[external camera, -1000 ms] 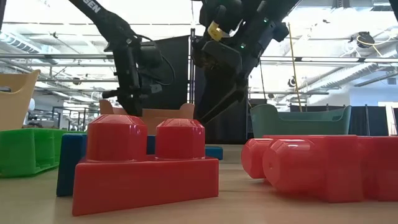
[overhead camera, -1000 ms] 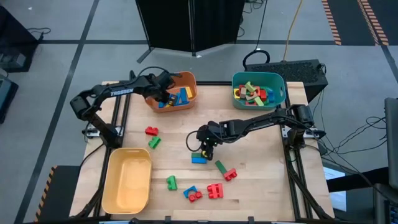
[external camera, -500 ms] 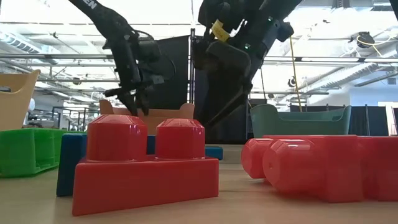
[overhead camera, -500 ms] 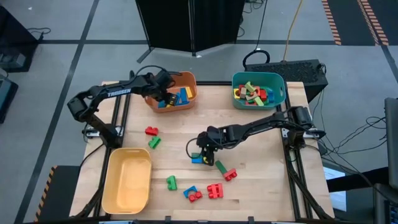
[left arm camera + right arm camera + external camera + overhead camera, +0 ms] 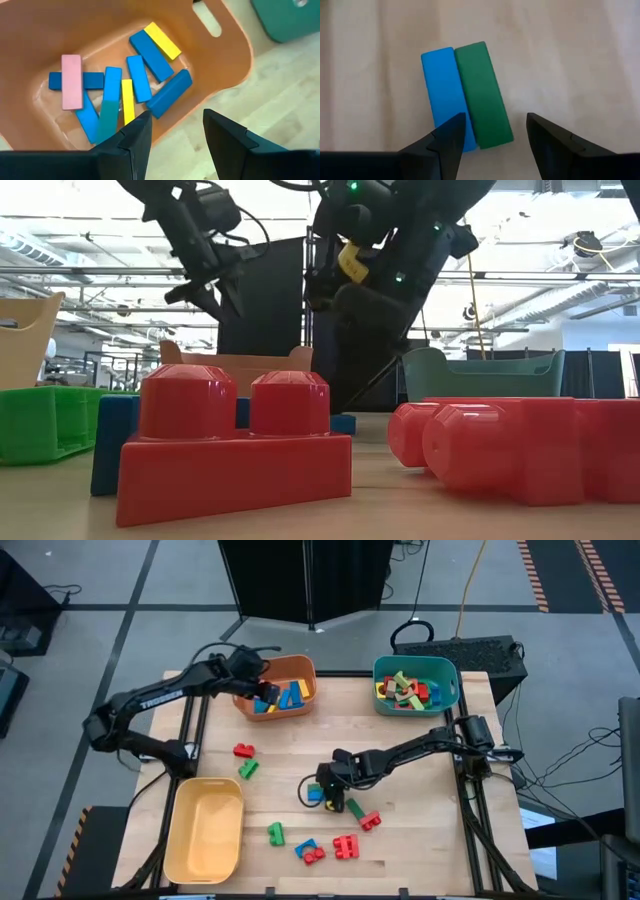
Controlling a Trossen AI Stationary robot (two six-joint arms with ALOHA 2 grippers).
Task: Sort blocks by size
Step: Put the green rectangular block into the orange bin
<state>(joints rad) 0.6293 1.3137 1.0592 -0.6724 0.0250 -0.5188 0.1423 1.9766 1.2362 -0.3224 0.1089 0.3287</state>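
We note left hand point(image 5: 172, 142) apart, empty, over orange bin point(image 5: 220, 65); right hand point(image 5: 492, 142) apart above blue/green bars point(image 5: 465, 95) on desk point(image 5: 570, 50).

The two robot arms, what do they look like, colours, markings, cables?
Both arms are dark, slim and jointed. The left arm bears white TROSSEN lettering. The right arm shows a yellow tag and green lights in the low view. The left gripper and right gripper have dark angular fingers. Black cables loop alongside.

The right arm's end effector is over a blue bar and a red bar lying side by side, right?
Not quite. The bar beside the blue bar is green, not red; the right wrist view shows it. The right end effector is over the pair, open, and they do lie side by side.
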